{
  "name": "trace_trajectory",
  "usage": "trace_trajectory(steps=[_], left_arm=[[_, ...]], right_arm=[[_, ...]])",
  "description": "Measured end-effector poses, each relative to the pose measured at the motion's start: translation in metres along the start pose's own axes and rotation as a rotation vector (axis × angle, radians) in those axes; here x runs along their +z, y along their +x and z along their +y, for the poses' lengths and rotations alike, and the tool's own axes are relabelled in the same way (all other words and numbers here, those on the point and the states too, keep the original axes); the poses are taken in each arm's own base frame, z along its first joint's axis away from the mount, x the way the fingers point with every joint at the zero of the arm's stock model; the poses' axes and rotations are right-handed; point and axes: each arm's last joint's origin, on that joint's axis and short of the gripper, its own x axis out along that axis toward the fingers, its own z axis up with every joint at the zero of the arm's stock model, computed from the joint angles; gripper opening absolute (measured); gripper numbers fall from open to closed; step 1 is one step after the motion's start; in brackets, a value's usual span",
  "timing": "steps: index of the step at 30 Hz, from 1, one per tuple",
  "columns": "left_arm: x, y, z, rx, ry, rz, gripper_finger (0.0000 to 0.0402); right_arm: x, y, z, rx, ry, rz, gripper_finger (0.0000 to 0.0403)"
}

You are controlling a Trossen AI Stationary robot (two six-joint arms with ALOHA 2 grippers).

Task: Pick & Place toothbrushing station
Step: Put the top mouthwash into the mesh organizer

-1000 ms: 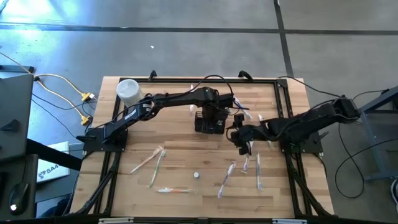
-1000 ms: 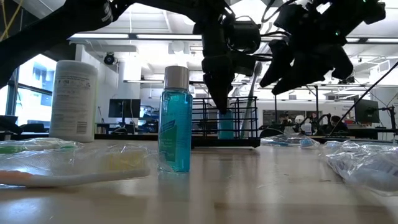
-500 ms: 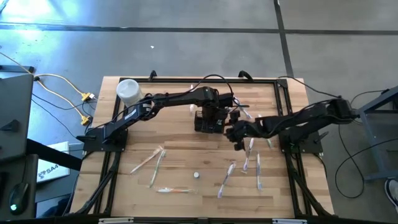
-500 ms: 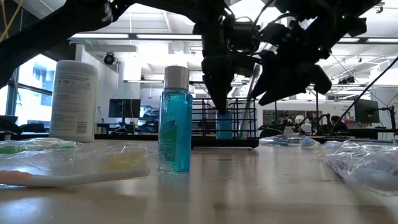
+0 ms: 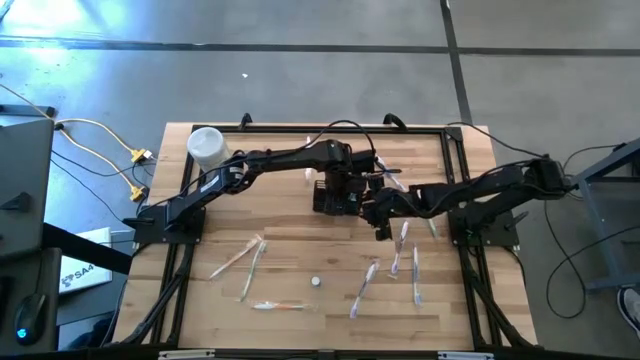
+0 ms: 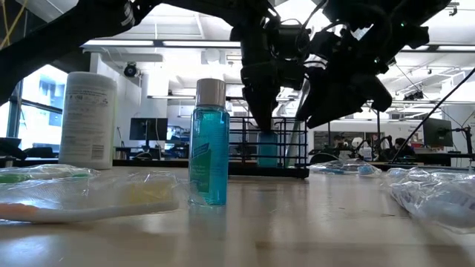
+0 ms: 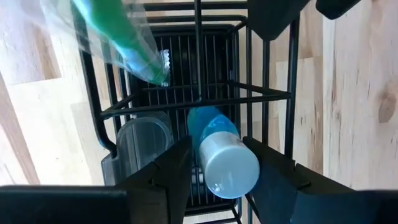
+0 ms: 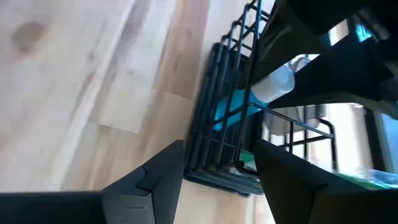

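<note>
While the black wire-mesh caddy (image 5: 337, 197) stands upright near the middle of the wooden table (image 5: 200, 300), both arms crowd over it. Left gripper (image 7: 212, 167) hangs directly above the caddy, fingers part-open with a blue bottle (image 7: 219, 146) with a pale cap standing between them inside a compartment; contact with the bottle cannot be told. A clear plastic cup (image 7: 144, 138) sits in the compartment beside the bottle, and a green item in a clear wrapper (image 7: 118, 37) leans into a farther compartment. Right gripper (image 5: 378, 212) sits just beside the caddy on its right-arm side, fingers apart and holding nothing visible, its body leaving that side of the caddy mostly visible in the low view. Well away from the caddy toward the left arm's base stands a white cylindrical container (image 5: 207, 146). Wrapped slim pale toothbrushes (image 5: 405, 262) lie scattered on the table toward the front edge from the caddy. Nearest the low camera, a teal bottle (image 6: 208, 144) stands upright in front of the caddy, partly hiding it.
</note>
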Motion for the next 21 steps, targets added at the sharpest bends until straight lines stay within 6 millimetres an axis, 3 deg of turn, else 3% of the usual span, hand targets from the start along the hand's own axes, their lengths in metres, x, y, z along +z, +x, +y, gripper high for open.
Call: trace_trajectory(steps=[21], left_arm=[[-0.0005, -0.0002, 0.0005, 0.007, 0.002, 0.006, 0.0148]], right_arm=[[-0.0016, 0.0002, 0.0002, 0.02, 0.02, 0.009, 0.0188]])
